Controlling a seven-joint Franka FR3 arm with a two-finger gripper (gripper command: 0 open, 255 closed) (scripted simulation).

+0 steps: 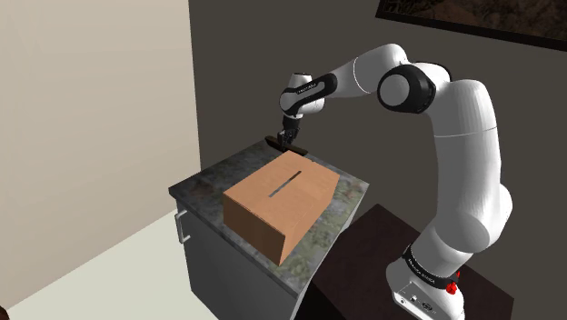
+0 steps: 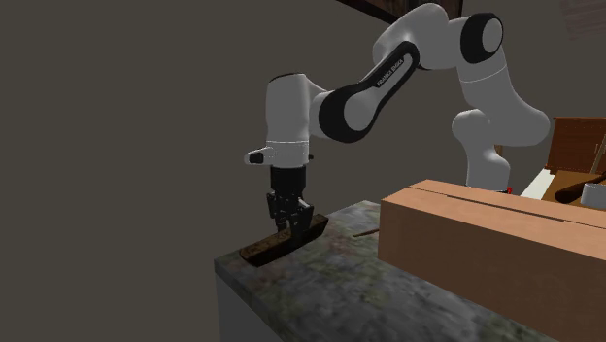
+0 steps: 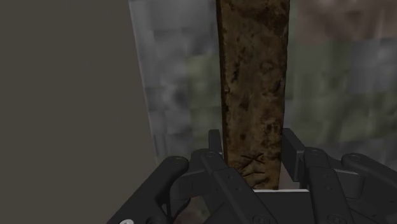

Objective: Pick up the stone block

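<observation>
Nearest, at centre of the shoulder view, a cardboard box [image 1: 277,205] w/ a slot is seen on the mottled table [image 1: 204,186]. Beyond it, at the table's far edge, the stone block [image 3: 254,76], a long brown slab, is pinched across its width by the tool [image 3: 252,143]. The grasp is judged made. Next, a straight lift is called for, w/ a firm grip so the slab isn't tipped.

From my console I see a cream wall [image 1: 91,91] meeting a dim grey-brown wall [image 1: 245,64] at a corner, a dark framed picture [image 1: 472,18] high on the darker one, a pale floor [image 1: 100,273] below, and a table [image 1: 227,173] with a mottled grey top over a plain grey cabinet front [image 1: 227,268].
</observation>
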